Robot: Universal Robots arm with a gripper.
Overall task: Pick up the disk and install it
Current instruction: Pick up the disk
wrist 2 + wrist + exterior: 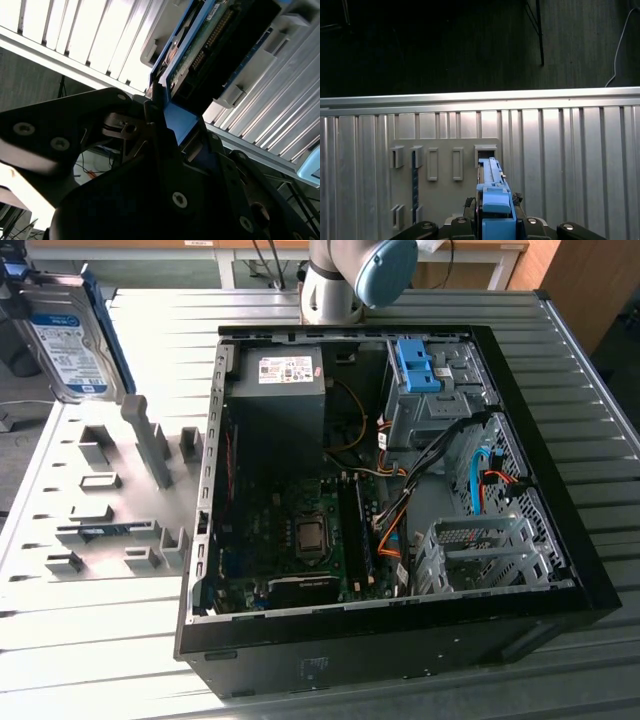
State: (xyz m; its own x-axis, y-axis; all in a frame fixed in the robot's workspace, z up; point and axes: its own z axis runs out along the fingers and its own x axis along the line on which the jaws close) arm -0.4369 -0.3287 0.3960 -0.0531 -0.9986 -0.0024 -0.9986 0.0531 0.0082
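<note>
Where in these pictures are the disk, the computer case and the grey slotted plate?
the disk [68,345]: exterior view, on its white-and-blue label.
the computer case [400,655]: exterior view, on its black outer wall.
the grey slotted plate [442,200]: first wrist view, on a bare patch between slots.

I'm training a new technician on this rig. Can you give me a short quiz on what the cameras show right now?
1. Fill in: the bare bracket inside the computer case is coloured ____.
2. True or false: the disk lies inside the computer case.
3. The gripper is shut on: A the disk's blue frame; B the bare bracket; C the computer case's wall.

Key: 1 silver-grey. 2 false: it is outside the case, at the exterior view's left. 3 A.
</note>
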